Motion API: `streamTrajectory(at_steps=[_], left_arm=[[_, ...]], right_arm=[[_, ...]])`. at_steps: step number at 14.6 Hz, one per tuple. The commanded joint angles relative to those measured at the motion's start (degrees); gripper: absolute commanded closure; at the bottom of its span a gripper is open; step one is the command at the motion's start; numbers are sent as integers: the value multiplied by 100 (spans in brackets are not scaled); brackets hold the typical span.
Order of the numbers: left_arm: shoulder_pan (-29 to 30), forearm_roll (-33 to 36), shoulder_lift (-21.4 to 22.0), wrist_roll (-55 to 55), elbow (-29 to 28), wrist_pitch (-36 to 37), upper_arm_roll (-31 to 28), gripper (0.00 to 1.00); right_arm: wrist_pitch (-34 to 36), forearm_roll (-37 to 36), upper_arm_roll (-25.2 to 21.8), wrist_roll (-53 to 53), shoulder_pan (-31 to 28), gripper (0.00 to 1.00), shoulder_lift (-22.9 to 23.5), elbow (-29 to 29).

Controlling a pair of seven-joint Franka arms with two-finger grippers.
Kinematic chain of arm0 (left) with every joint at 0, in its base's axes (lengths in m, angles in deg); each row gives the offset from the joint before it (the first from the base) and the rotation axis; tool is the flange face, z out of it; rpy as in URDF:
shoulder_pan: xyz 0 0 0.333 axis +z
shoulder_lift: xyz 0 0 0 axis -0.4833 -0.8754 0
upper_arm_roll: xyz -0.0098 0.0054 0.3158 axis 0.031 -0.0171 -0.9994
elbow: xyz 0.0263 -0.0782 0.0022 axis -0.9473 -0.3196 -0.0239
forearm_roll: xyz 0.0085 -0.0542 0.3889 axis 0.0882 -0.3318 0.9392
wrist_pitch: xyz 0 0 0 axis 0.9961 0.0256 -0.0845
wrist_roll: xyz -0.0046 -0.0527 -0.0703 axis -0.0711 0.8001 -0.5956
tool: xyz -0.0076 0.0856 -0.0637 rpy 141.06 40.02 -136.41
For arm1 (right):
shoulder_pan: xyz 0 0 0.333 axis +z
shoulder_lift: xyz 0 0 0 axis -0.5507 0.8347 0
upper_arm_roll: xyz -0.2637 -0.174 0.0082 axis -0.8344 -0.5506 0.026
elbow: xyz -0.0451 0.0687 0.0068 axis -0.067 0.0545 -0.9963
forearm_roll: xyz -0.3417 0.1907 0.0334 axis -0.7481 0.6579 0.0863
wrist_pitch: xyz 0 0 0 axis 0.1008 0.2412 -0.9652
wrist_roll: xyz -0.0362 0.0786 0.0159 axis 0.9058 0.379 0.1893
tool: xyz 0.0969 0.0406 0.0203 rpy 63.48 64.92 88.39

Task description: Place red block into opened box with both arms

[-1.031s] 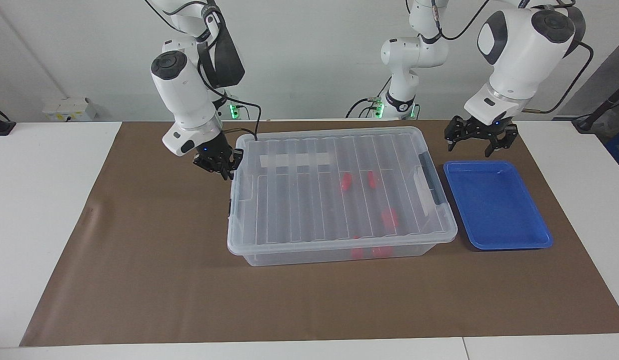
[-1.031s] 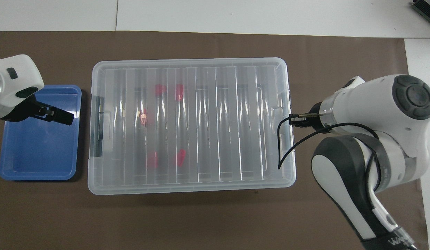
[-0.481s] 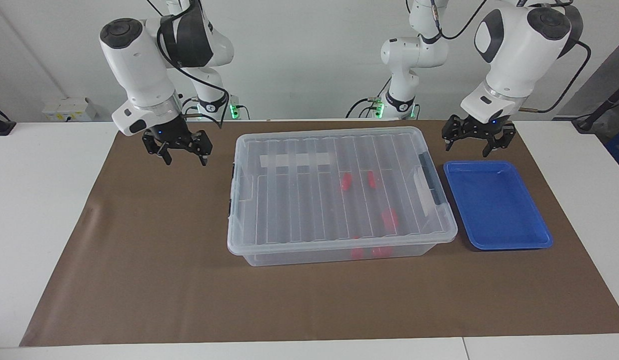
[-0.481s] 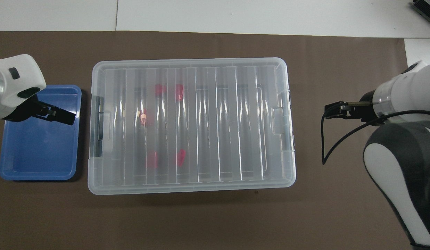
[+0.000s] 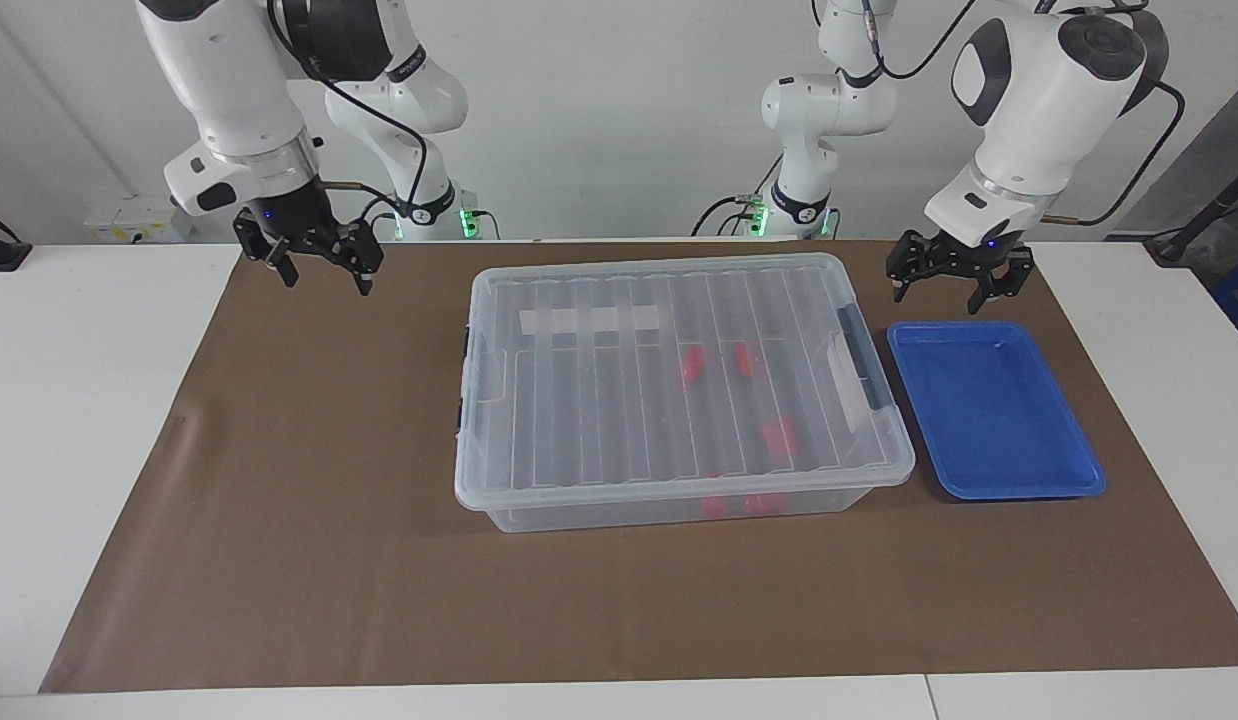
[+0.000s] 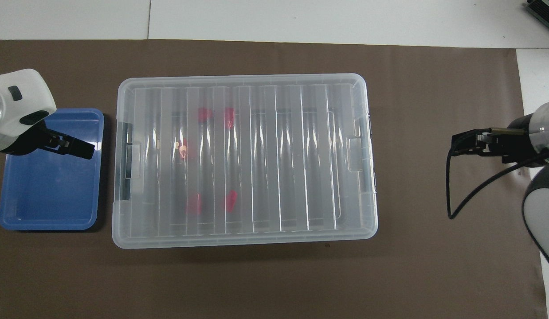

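Right hand [image 5: 324, 270] hangs released and empty over the brown mat [image 5: 309, 470], toward the right arm's end of the surface, well apart from the box [image 5: 669, 400]. Box sits mid-surface with its ribbed lid [image 6: 243, 155] on. Several red blocks [image 5: 779, 436] show through the clear plastic inside it, toward the left arm's end. Blue tray [image 5: 994, 415] lies just beside the box at that end. Left hand [image 5: 959, 282] hovers released, empty, over the tray's edge nearest the box.
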Motion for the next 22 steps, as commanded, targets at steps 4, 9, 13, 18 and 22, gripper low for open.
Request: streamTrajectory(at_steps=[4,9,13,18,22], left_arm=[[12,-75,116,-23,-46,-29,-30,0],[12,-75,116,-23,-46,-38,-30,0],[12,-75,116,-23,-46,-38,-30,0],[12,-75,116,-14,-46,-38,-30,0],[12,-75,125,-14,-46,-38,-30,0]], right_arm=[[543,191,17,145,-244,0,125,-582],[965,104,-1,-152,-263,0,423,-1092],[1194,121,-1,-382,-228,0,327,-917],[1185,165,-1,-409,-315,0,274,-846],[1132,165,-10,-426,-315,0,274,-837]])
